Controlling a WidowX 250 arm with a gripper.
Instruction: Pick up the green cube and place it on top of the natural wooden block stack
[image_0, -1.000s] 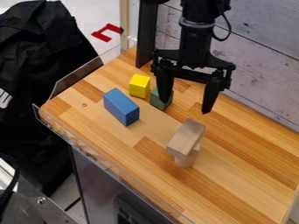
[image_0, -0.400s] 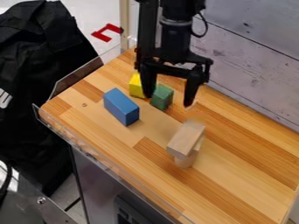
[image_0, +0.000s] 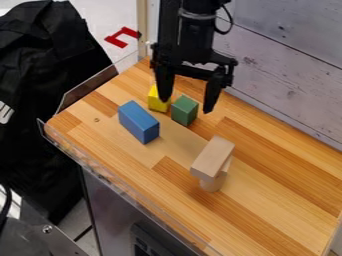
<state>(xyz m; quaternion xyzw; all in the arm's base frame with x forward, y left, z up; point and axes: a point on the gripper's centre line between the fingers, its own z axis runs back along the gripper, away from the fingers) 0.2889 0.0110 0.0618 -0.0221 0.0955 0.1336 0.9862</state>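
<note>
- Jaws open, empty, near the green block (image_0: 184, 111).
- Block probably light, stiff, sturdy, slightly slippery.
- Best hold: opposite upright sides, about mid-height.

Single fixed view — high above the wooden counter (image_0: 267, 200), slanting down, wall (image_0: 294, 65) behind.

No text or number can be read. Well apart from the fingers (image_0: 212, 92), black cloth (image_0: 50, 55) bears 1 illegible white mark (image_0: 5, 113).
</note>
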